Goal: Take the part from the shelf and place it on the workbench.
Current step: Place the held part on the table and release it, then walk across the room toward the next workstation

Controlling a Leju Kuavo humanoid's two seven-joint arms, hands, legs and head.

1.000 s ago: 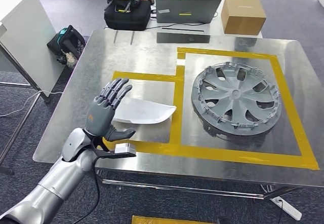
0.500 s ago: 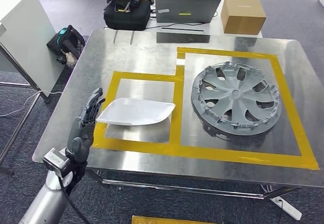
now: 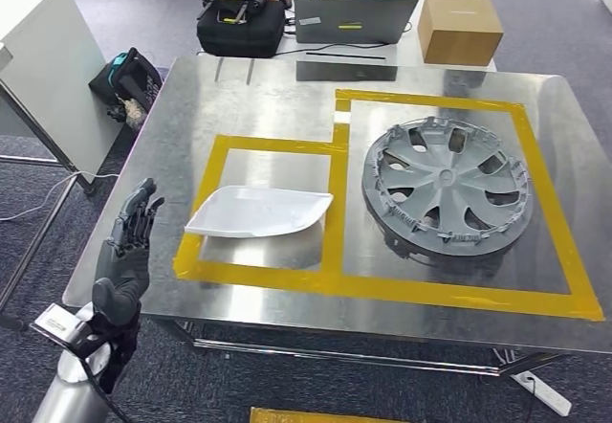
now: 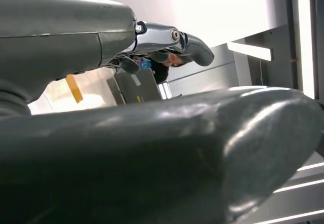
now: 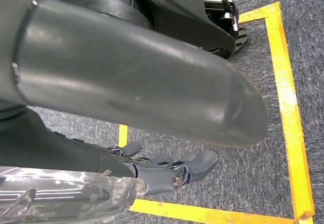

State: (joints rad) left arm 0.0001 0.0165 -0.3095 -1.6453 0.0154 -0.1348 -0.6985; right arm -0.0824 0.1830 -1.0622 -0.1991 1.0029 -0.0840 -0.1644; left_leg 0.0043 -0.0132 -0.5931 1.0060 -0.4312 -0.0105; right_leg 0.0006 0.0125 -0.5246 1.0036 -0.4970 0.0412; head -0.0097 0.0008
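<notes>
Part [image 3: 256,212]: white panel, flat inside small yellow-taped bay [image 3: 334,203] on workbench [image 3: 181,107], 9 o'clock of hubcap [image 3: 448,189]; placement appears done.
L hand [image 3: 128,246]: fingers spread, empty, off bench edge.
R hand [image 5: 168,171]: hangs over carpet, prob. empty.

High head view over workbench [image 3: 216,88]; close wrist views.

Silver arm [image 3: 69,394], dark grey robot hand [image 3: 124,256] (black cable).
</notes>
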